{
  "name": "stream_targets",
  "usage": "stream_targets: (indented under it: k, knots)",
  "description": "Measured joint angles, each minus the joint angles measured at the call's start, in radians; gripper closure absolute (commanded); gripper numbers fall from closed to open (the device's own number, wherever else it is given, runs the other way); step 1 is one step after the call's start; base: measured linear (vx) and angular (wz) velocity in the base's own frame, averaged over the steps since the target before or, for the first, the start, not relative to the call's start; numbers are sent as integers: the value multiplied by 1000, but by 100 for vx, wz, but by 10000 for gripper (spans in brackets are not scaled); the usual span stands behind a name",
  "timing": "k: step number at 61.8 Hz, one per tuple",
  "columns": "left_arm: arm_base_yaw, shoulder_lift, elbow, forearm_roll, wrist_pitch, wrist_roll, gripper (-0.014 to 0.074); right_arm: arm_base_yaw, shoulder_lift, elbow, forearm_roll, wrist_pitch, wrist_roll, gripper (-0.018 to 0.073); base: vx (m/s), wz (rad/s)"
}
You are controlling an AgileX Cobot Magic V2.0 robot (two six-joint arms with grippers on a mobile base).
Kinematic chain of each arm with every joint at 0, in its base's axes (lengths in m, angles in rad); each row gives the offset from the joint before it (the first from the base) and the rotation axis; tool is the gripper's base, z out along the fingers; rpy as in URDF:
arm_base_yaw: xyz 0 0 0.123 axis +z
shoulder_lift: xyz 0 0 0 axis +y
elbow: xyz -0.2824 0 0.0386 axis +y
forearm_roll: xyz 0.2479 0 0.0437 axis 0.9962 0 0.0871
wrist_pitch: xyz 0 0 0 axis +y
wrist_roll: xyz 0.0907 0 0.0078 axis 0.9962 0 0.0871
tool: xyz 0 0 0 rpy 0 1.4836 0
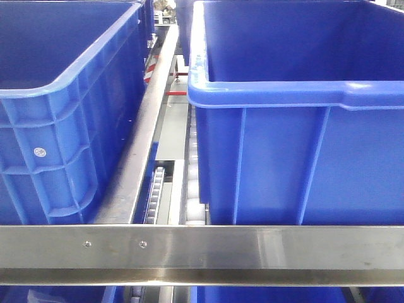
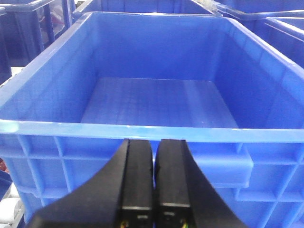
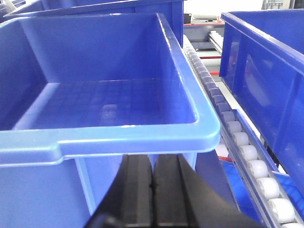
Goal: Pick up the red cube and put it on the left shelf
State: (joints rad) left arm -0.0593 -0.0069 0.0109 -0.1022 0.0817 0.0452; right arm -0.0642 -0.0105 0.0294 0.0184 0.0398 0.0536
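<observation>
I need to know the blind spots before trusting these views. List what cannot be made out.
- Red cube: in no view.
- Left gripper: fingers together; anything between them is not visible.
- Right gripper: same.
- Front view: crate floors hidden by walls; steel rail covers the lower level.

Bright overhead light whitens the blue crate rims (image 2: pixel 142 127) and streaks glare along the steel rail (image 1: pixel 252 246). Both wrist views are soft, foregrounds blurred.

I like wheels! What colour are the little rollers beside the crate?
White rollers, clearest in the right wrist view.
</observation>
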Motion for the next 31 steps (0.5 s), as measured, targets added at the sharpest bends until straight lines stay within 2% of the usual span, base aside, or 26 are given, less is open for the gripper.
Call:
stream_targets:
  k: [31]
  knots:
    - [0, 0, 0, 0, 0, 0, 495, 0, 0, 0, 0, 0, 0, 506, 0, 0]
